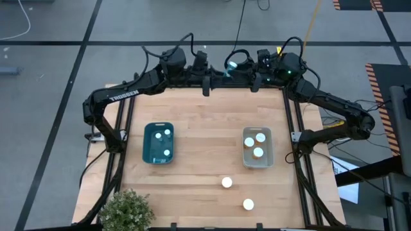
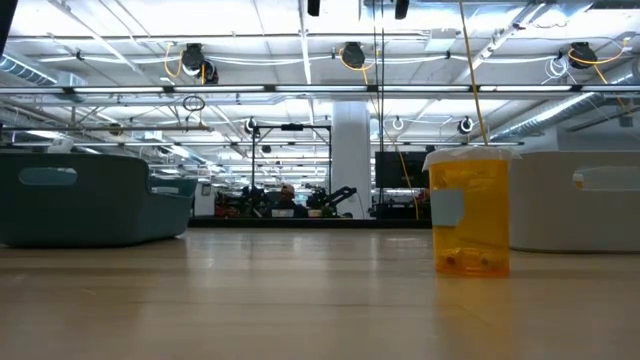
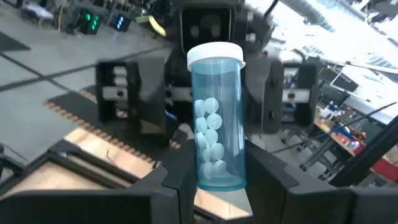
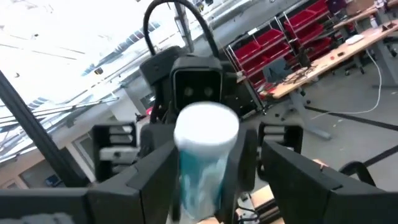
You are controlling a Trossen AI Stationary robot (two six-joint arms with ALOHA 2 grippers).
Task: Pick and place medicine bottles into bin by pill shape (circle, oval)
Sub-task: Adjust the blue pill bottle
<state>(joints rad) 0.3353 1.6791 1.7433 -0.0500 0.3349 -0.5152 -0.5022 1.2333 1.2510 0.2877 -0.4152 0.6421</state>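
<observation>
The left gripper is clenched on the base of a blue medicine bottle. Its long axis stands tilted across the fingers, white cap at the upper end, and the pills inside look round and flat. The right gripper faces it with the same bottle in its reach. Whether it grips or merely brackets the bottle, I cannot tell. In the high view this pairing sits at top centre, off the far edge of the table, the bottle lying between the two wrists. From there the teal bin lies down and to the left, on the left arm's side. The pale bin lies down and to the right, nearer the right arm. Each looks about equally far from the bottle, so the coming move probably turns on which bin takes round pills. Farthest off, two loose bottles stand at lower centre-right, well apart from both arms.
</observation>
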